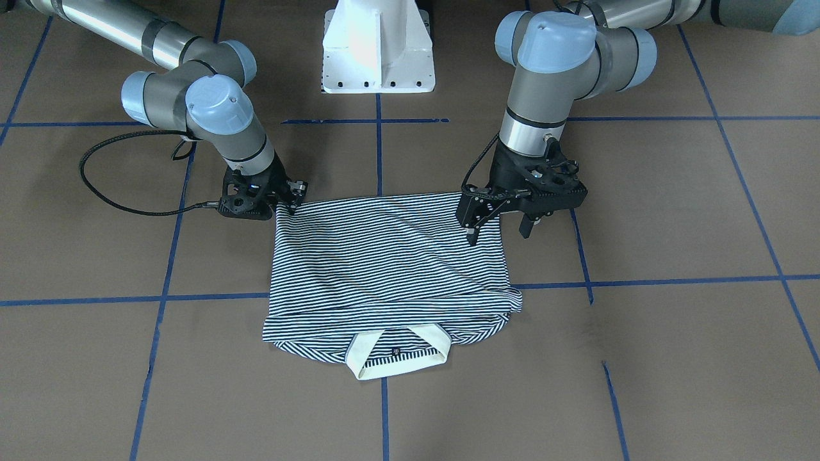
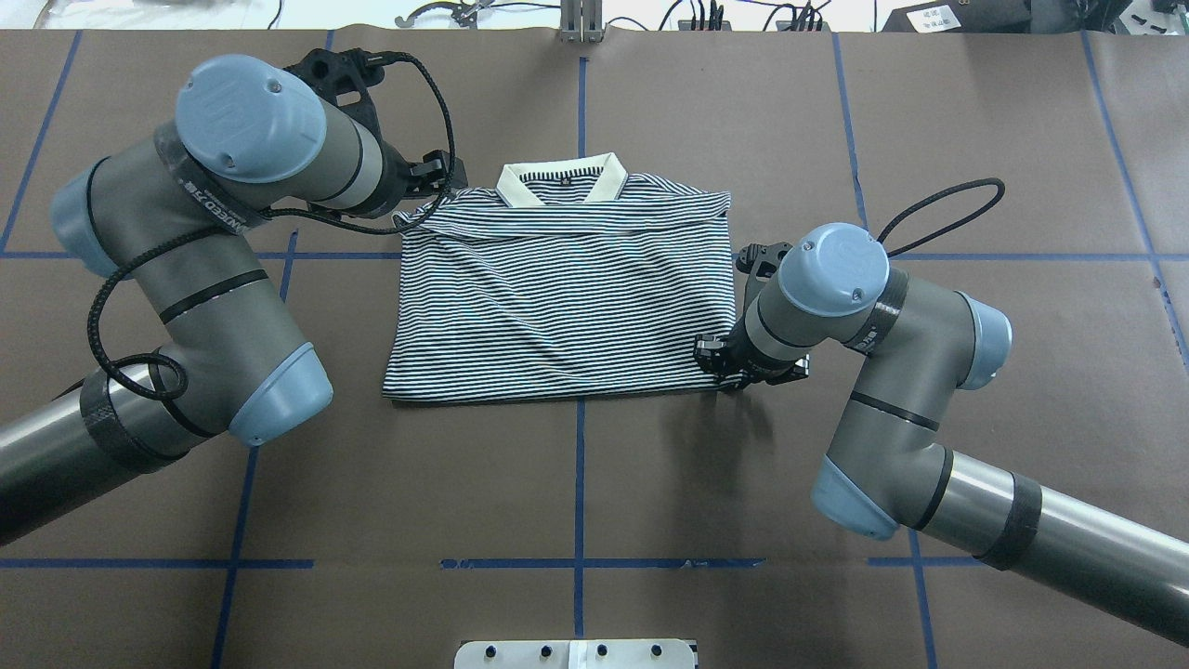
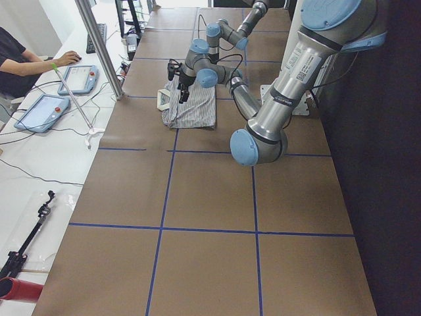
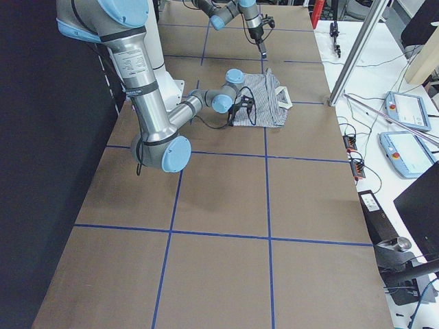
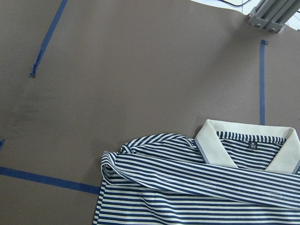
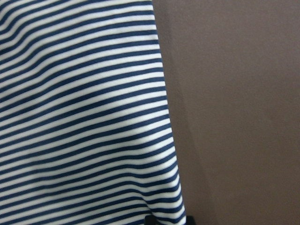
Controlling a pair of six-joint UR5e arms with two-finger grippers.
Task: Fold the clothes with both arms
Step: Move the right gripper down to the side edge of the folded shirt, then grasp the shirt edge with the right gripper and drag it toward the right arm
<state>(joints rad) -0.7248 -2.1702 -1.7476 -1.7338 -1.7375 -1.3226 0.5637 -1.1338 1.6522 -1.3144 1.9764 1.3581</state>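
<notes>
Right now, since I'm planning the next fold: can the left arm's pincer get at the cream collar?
Probably yes: the left pincer hangs open near the shirt's collar end, the collar lies uncovered, and nothing stands between them.

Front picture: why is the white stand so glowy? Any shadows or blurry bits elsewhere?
Front view: glare washes out the stand. Right wrist view: a shadow crosses the shirt, stripes slightly blurry. Overhead view: a faint shadow lies on the table.

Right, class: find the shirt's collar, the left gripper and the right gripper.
collar [image 2: 608, 182], overhead view, on one cream flap.
left gripper [image 1: 499, 235], front-facing view, midway between its spread fingertips.
right gripper [image 1: 293, 200], front-facing view, midway between its fingertips.
</notes>
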